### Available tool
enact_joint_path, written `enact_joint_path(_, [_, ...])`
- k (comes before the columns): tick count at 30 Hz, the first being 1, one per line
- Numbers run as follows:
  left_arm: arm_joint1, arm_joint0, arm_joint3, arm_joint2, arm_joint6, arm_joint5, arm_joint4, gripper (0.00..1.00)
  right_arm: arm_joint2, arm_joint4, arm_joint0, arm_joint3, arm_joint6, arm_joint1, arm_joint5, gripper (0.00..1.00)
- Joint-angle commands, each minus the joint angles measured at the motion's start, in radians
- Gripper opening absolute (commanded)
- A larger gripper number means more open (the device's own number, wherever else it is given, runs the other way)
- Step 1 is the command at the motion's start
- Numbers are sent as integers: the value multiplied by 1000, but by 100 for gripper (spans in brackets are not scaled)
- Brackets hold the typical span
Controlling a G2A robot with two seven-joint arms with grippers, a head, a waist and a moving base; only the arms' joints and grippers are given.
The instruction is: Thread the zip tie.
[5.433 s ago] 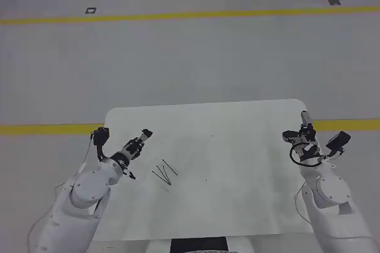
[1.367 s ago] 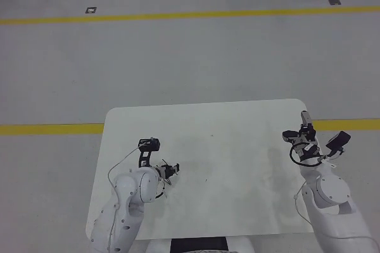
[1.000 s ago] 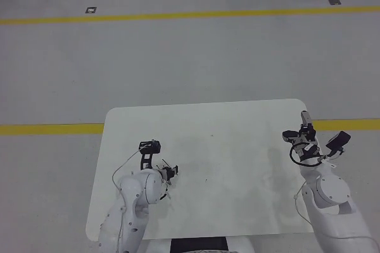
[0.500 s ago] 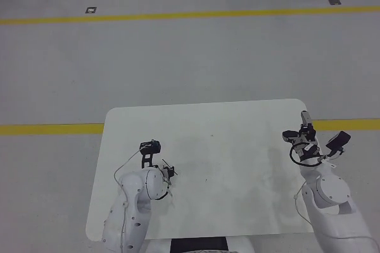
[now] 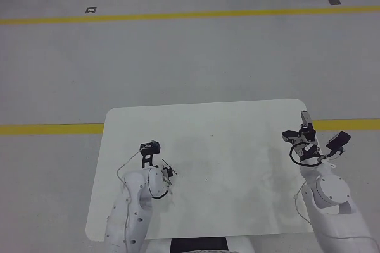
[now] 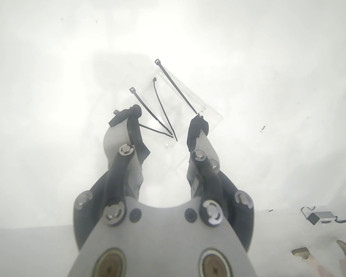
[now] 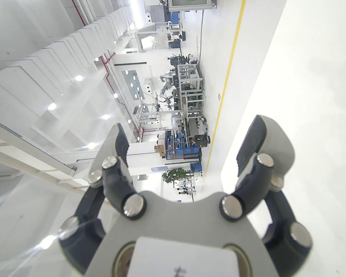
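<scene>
Where the four black zip ties (image 6: pixel 164 108) lie fanned out, heads spread apart and tails drawn close, a clear plastic sheet (image 6: pixel 180 125) sits flat beneath them on the white bench (image 5: pixel 240 126), in its left half. Standing by, I see the longest tie set a little apart from the other three, slanting along one edge of the sheet. The left gripper (image 6: pixel 165 116) hangs low over the bunched tails with its jaws apart and nothing between them, one finger to either side of the bundle. The longest tie's tail ends right at the tip of one finger, and the shortest tie runs in behind the other finger; whether either finger actually touches a tie, I cannot tell. From above, that gripper (image 5: pixel 166 172) sits folded close in front of its own arm, with the ties showing as thin dark lines at its tip. Well away from them, the right gripper (image 7: pixel 189 129) is held at the bench's right edge (image 5: pixel 306 123), jaws wide apart and empty, pointing away from the robot toward the open hall. A yellow line (image 5: pixel 50 129) crosses the grey floor behind the bench.
</scene>
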Motion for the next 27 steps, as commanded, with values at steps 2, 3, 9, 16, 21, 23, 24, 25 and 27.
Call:
enact_joint_path(2, [-3,-4,9,0,6,0,7,28,0,0,0,0,0,0,0,100])
enact_joint_path(3, [-4,-4,10,1,7,0,8,28,0,0,0,0,0,0,0,100])
enact_joint_path(9, [-11,-8,20,-4,14,0,15,31,0,0,0,0,0,0,0,100])
enact_joint_path(16, [-22,-16,41,-15,18,0,28,33,0,0,0,0,0,0,0,100])
enact_joint_path(21, [-29,-21,49,-14,16,0,27,29,0,0,0,0,0,0,0,100])
enact_joint_path(23, [-31,-22,49,-13,18,0,26,29,0,0,0,0,0,0,0,100])
enact_joint_path(24, [-32,-22,49,-12,20,0,25,29,0,0,0,0,0,0,0,100])
enact_joint_path(25, [-32,-22,50,-12,22,0,25,28,0,0,0,0,0,0,0,100])
enact_joint_path(27, [-34,-23,53,-10,25,0,24,27,0,0,0,0,0,0,0,100])
